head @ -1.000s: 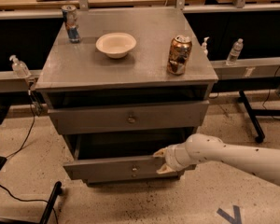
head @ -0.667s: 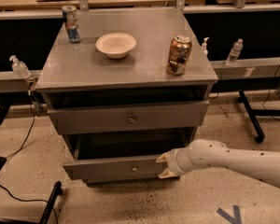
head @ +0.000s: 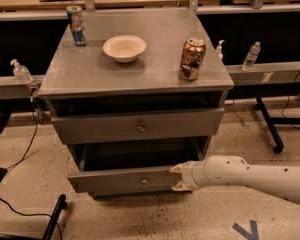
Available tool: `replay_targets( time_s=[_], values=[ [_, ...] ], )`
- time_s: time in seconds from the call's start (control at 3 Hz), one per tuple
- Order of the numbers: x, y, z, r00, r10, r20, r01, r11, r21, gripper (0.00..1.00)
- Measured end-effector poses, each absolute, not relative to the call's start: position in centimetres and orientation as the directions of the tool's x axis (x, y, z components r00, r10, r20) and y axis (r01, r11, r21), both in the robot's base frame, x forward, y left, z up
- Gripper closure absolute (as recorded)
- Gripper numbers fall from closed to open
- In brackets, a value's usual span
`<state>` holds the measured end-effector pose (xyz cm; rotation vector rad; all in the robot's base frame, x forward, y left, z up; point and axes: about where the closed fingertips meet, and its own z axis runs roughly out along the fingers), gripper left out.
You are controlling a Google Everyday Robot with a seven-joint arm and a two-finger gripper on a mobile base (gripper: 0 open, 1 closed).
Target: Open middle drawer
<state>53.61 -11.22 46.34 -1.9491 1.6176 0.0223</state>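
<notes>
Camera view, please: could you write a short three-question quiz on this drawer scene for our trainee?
1. True or false: the gripper is at the right end of the middle drawer front.
2. What stands between the blue can and the brown can on the cabinet top? A) white bowl B) mug C) sponge
3. Fill in: the middle drawer is pulled ____, so its dark inside shows.

Key: 1 true; 2 A; 3 out.
</notes>
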Motion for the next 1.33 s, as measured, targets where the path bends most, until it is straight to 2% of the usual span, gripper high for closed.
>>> replay_targets(
  time_s=[0.33, 0.67, 1.0, 1.33],
  values=[
    [54.7, -11.3, 46.0, 0.288, -0.877, -0.385, -0.883, -0.087, -0.461, 0.37],
    [57.2, -10.8, 45.7, 0.364, -0.846, -0.390, -0.854, -0.135, -0.502, 0.15],
    [59.4, -10.3, 44.3, 0.423, -0.810, -0.407, -0.844, -0.189, -0.502, 0.02],
    [59.5, -10.0, 42.7, 0.420, -0.788, -0.450, -0.862, -0.191, -0.470, 0.23]
  ],
)
